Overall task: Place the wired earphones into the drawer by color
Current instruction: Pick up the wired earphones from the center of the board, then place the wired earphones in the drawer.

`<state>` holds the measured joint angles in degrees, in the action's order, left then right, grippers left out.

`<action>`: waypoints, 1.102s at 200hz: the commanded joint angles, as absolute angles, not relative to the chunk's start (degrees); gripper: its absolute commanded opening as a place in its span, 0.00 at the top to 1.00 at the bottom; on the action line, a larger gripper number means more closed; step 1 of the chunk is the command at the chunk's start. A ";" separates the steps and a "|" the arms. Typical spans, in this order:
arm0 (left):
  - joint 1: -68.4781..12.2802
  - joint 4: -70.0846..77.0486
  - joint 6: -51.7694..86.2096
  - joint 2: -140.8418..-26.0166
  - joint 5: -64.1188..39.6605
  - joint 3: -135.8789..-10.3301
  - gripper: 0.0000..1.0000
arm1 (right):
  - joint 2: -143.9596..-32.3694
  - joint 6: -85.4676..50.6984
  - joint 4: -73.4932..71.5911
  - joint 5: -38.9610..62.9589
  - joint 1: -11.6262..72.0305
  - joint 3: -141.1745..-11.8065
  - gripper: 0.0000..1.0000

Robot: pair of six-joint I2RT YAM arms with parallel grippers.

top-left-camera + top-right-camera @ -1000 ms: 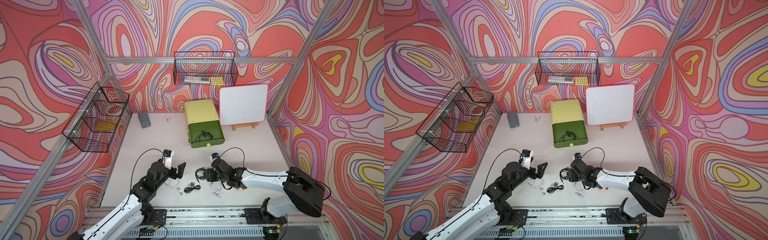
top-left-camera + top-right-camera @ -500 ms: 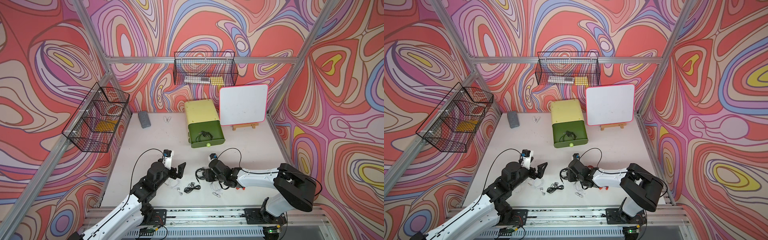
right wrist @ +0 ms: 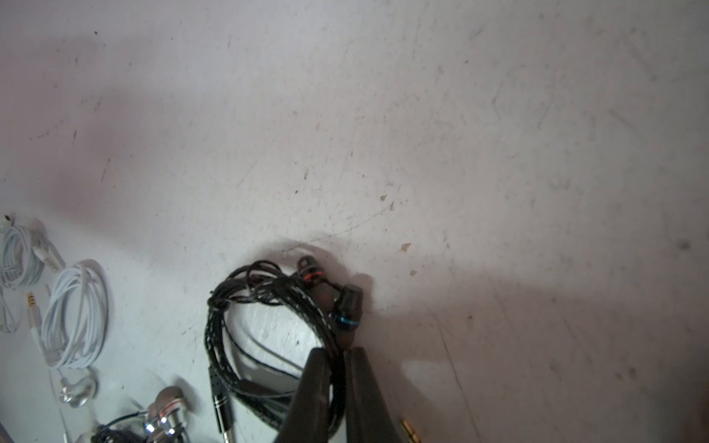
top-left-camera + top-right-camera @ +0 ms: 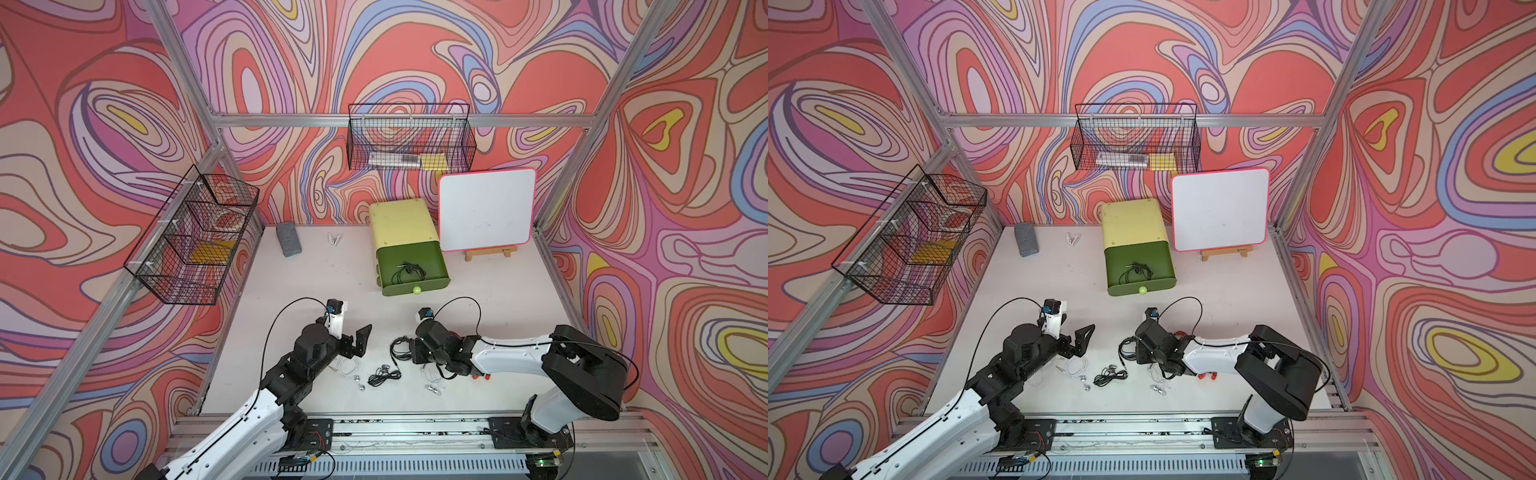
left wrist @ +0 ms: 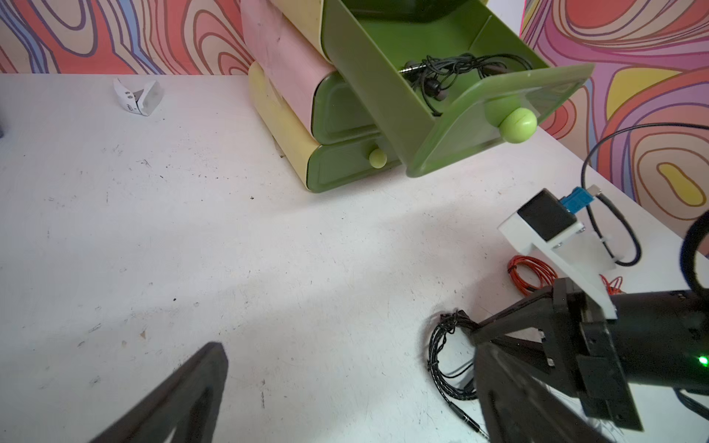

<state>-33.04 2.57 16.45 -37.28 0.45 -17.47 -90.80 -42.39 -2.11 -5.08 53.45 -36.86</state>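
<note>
**Two high eyes, two wrist cameras**

Both top views look from high above the front rail (image 4: 415, 428), down and toward the back wall (image 4: 291, 62), over the whole table (image 4: 332, 282) and the drawer cabinet (image 4: 403, 220). The left wrist camera sits low, facing the open green drawer (image 5: 368, 88) and the right arm (image 5: 652, 337). The right wrist camera is close above the black braided earphones (image 3: 268, 307), which all four views share.

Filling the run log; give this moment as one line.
right gripper: shut on black earphones | left gripper: open, empty | green drawer: open, black set inside
</note>
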 commanded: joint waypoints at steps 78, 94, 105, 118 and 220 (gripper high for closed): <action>-33.25 3.70 15.64 -37.02 1.32 -16.96 0.01 | -80.43 -39.00 2.05 -7.43 55.79 -36.74 0.99; -33.31 3.54 15.64 -36.74 1.21 -16.88 0.01 | -77.52 -37.90 2.79 -7.30 56.29 -36.56 0.98; -33.28 3.28 15.60 -36.44 1.23 -16.92 0.01 | -75.38 -37.24 3.47 -7.29 56.46 -36.49 0.98; -33.24 3.10 15.53 -36.13 1.16 -16.89 0.01 | -72.85 -36.57 4.29 -7.42 56.66 -36.39 0.98; -33.28 3.00 15.56 -35.84 0.55 -16.88 0.01 | -55.31 -31.38 11.97 -11.50 56.80 -42.55 1.00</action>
